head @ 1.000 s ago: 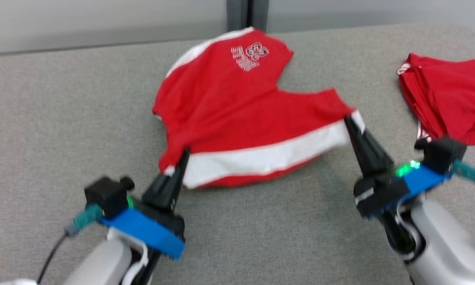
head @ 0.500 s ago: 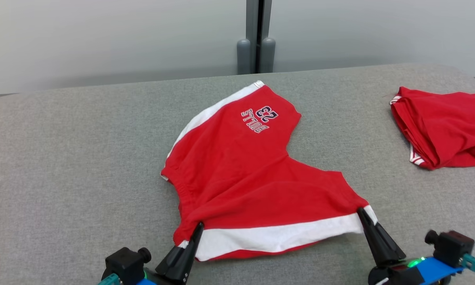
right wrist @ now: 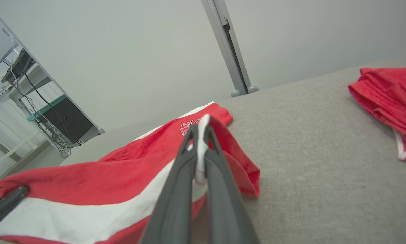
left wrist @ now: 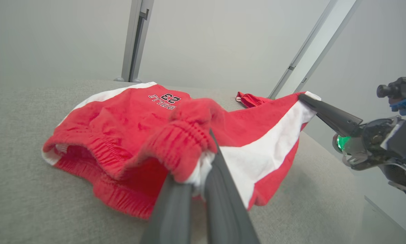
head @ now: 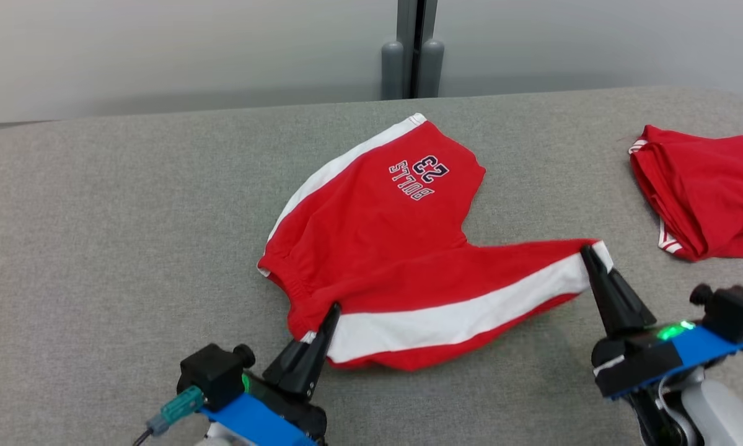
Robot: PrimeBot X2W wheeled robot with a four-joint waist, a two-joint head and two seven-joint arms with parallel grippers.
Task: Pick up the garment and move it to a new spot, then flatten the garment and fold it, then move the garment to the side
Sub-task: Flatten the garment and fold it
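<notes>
The garment is a pair of red shorts with white side stripes and a "BULLS 23" print, lying on the grey table. Its near leg is lifted and stretched between my two grippers. My left gripper is shut on the elastic waistband corner. My right gripper is shut on the white hem corner of that leg. The far leg with the print rests flat on the table. In the left wrist view the right gripper shows pinching the hem.
A second red garment lies bunched at the table's right side, also in the right wrist view. A grey post and pale wall stand behind the table's far edge.
Both grippers have carried the near leg away from me, with the right corner moving further back. The head camera has also shifted between frames.
</notes>
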